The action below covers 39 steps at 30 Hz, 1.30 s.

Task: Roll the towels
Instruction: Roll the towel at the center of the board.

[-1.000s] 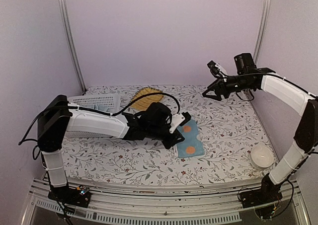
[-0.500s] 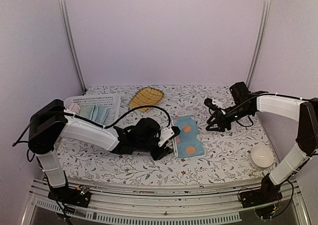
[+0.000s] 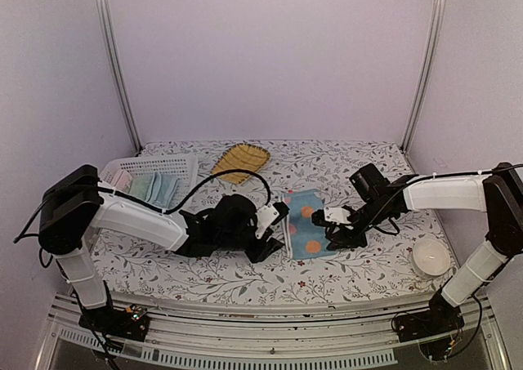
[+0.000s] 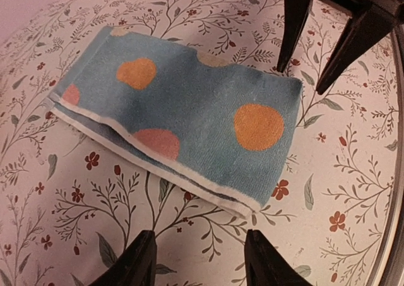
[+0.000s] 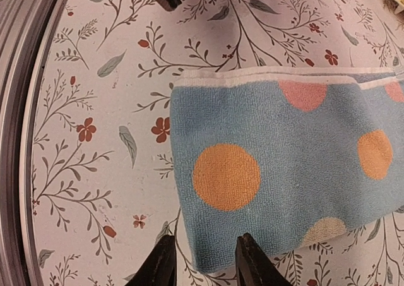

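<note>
A small light-blue towel [image 3: 306, 223] with orange dots lies folded flat on the floral table; it also shows in the left wrist view as the towel [image 4: 189, 115] and in the right wrist view as the towel [image 5: 284, 166]. My left gripper [image 3: 274, 225] is open just off its left hemmed edge, and nothing is between the jaws of the left gripper [image 4: 199, 245]. My right gripper [image 3: 328, 225] is on the opposite side. The right gripper [image 5: 204, 245] is open but narrow and straddles the towel's near corner, one fingertip [image 5: 243, 242] over the cloth.
A white basket [image 3: 176, 164] at the back left holds folded pale-blue cloth [image 3: 155, 189]. A yellow ribbed tray [image 3: 241, 159] lies at the back centre. A white bowl [image 3: 431, 257] stands at the front right, beside the right arm.
The left gripper opened and drew back left off the towel. The right arm swung down from the back right to the towel's right side, its jaws narrowing.
</note>
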Motion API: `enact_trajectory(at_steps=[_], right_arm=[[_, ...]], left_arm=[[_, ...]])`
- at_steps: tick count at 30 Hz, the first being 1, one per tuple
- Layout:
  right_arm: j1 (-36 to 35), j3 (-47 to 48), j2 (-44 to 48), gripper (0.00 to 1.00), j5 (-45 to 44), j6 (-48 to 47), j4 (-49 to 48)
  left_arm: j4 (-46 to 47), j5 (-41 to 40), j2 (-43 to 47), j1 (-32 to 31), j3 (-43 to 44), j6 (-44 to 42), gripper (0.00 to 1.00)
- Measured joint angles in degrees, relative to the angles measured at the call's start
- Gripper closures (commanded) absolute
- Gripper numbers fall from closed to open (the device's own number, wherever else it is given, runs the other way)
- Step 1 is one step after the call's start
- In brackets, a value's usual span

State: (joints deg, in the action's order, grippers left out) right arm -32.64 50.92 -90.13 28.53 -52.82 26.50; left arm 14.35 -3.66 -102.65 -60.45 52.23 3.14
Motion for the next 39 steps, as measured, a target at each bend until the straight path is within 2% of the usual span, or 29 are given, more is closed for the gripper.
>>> enact_trajectory(at_steps=[18, 22, 26, 28, 34, 39], right_arm=[[-3.89, 0.00, -6.86, 0.67, -5.03, -1.16, -2.62], [-4.00, 0.00, -7.76, 0.74, -5.53, -1.22, -2.73], [-4.04, 0.02, -8.02, 0.88, -5.66, -1.29, -3.08], [-4.04, 0.28, -8.24, 0.91, -5.49, -1.18, -2.95], [-3.80, 3.74, -9.62, 0.94, -1.75, -1.09, 3.21], [-1.25, 12.13, -15.54, 0.95, 6.82, -1.42, 13.03]], left_arm=[[-0.02, -0.07, 0.02, 0.02, -0.66, 1.88, 0.51], [-0.02, -0.11, 0.02, 0.02, -0.66, 2.08, 0.50], [-0.02, -0.28, 0.02, 0.02, -0.70, 2.27, 0.51], [0.00, -0.28, 0.02, 0.02, -0.87, 2.25, 0.52], [0.46, 1.07, 1.44, -0.09, -2.97, 1.38, 0.54], [5.66, 1.03, 4.33, -3.82, -8.24, -5.07, 0.54]])
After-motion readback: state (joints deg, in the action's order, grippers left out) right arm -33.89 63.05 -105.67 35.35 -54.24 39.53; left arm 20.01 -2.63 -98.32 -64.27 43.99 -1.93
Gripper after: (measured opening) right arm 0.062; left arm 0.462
